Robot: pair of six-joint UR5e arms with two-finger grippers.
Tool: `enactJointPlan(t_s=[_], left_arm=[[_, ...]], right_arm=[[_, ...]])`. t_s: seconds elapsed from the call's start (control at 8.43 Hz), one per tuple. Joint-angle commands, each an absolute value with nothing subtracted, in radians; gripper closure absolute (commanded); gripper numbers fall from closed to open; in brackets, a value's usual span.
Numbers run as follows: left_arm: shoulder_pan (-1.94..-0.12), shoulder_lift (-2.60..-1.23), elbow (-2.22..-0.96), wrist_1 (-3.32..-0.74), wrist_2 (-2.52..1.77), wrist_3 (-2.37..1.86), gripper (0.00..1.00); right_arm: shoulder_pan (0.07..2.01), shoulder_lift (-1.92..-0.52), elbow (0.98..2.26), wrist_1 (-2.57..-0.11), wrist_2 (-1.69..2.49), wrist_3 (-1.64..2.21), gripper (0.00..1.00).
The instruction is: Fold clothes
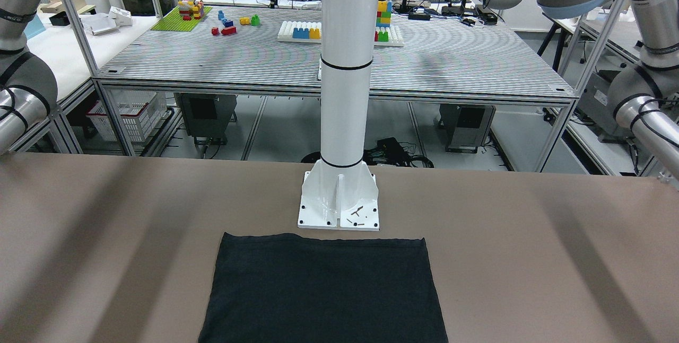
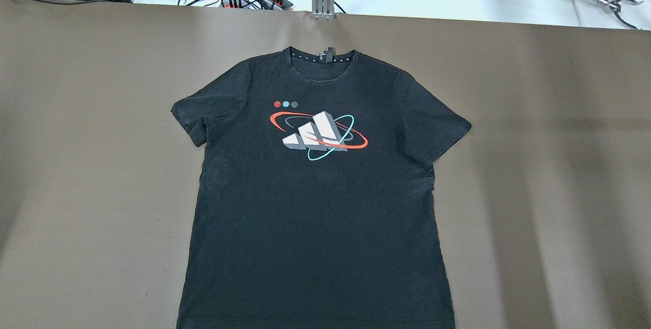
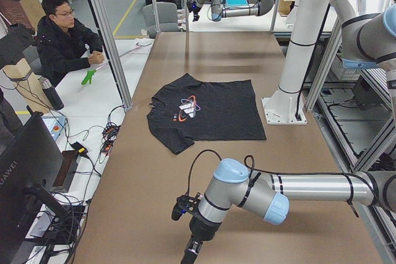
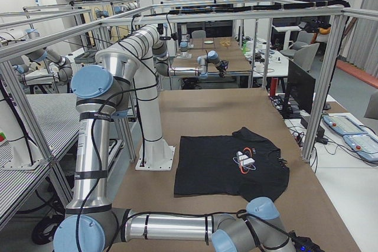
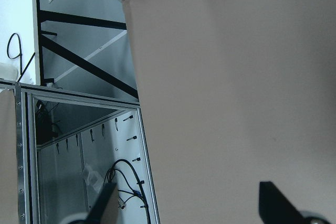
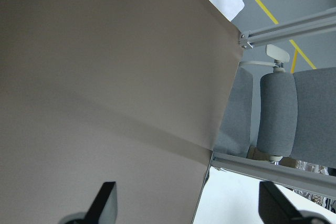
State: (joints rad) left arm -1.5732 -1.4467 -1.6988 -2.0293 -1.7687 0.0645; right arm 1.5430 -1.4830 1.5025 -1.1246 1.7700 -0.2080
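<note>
The shirt (image 2: 315, 207) lies flat, print up, in the middle of the bench (image 2: 76, 166), hem toward the robot-side edge and collar toward the far edge. We judge it light, soft and limp, so we would pinch sleeves or hem corners, not the middle. The left arm (image 3: 322, 187) and right arm (image 4: 171, 227) stretch high over opposite bench ends, well apart from the shirt. The left gripper (image 5: 189, 208) and right gripper (image 6: 189, 205) are spread wide, holding nothing.

You have 2 arms, left arm (image 3: 309, 187) and right arm (image 4: 171, 227): silver tubes, grey joints, pale-blue caps, black cables. White pillar (image 1: 345, 94), black bands; bolted white base plate (image 1: 318, 218). Black fingers (image 5: 275, 203).
</note>
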Motion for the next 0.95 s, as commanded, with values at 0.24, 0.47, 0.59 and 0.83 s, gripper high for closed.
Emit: enactJointPlan(t_s=[0.24,0.47,0.59,0.83], left_arm=[[-1.548,-1.442,-1.694,-2.036,-1.776,0.032,0.06],[-1.546,-1.424,-1.695,-2.046,-1.778,0.041,0.06],[-1.545,-1.427,-1.692,-2.042,-1.807,0.043,0.06],[-1.545,-1.427,-1.689,-2.048,-1.867,0.045,0.06]], right_arm=[[1.549,-1.511,1.586,-1.241,1.773,-0.21,0.05],[1.549,-1.532,1.626,-1.241,1.782,-0.198,0.05],[1.542,-1.528,1.628,-1.243,1.786,-0.192,0.05],[1.51,-1.517,1.634,-1.255,1.845,-0.143,0.05]])
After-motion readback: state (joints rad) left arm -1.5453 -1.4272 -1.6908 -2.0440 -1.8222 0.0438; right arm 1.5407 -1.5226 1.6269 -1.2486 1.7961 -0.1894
